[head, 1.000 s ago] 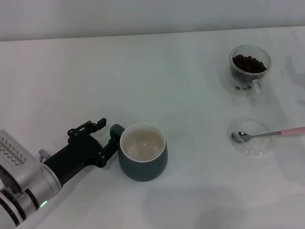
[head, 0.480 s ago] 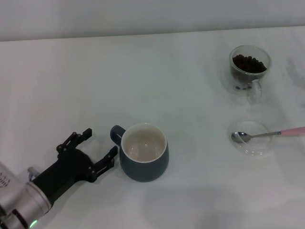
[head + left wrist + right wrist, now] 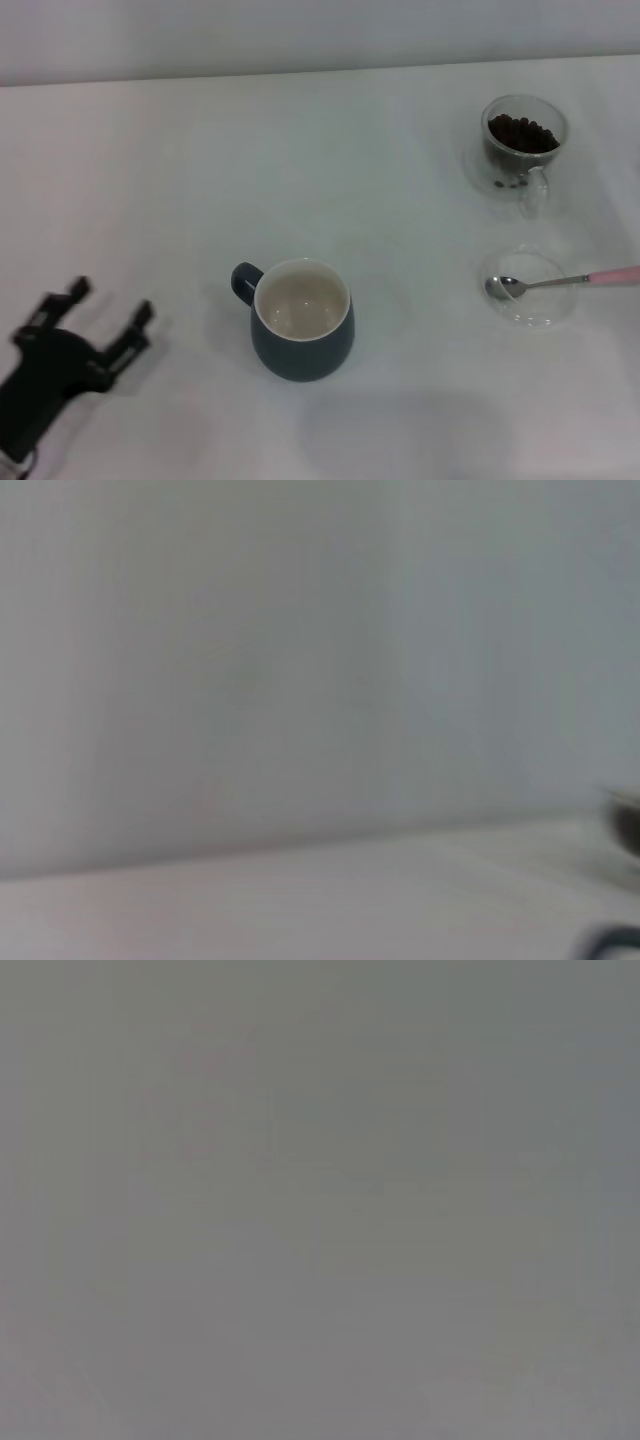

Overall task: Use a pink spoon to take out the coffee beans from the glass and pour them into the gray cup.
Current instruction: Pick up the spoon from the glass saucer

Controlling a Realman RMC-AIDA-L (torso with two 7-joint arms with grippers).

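Observation:
The gray cup [image 3: 300, 320] stands empty near the table's middle front, its loop handle to the left. The glass [image 3: 523, 142] with coffee beans [image 3: 522, 132] stands at the far right. The pink spoon [image 3: 565, 282] lies with its silver bowl in a shallow clear glass dish [image 3: 528, 290], its pink handle pointing right. My left gripper [image 3: 108, 306] is open and empty at the front left, well apart from the cup. The right gripper is out of view.
The white table [image 3: 300, 160] runs back to a pale wall. The left wrist view shows blurred table and wall, with dark bits of things at the right edge. The right wrist view shows plain gray.
My left gripper has let go of the gray cup's handle and pulled back to the left and toward the front. The cup has shifted slightly.

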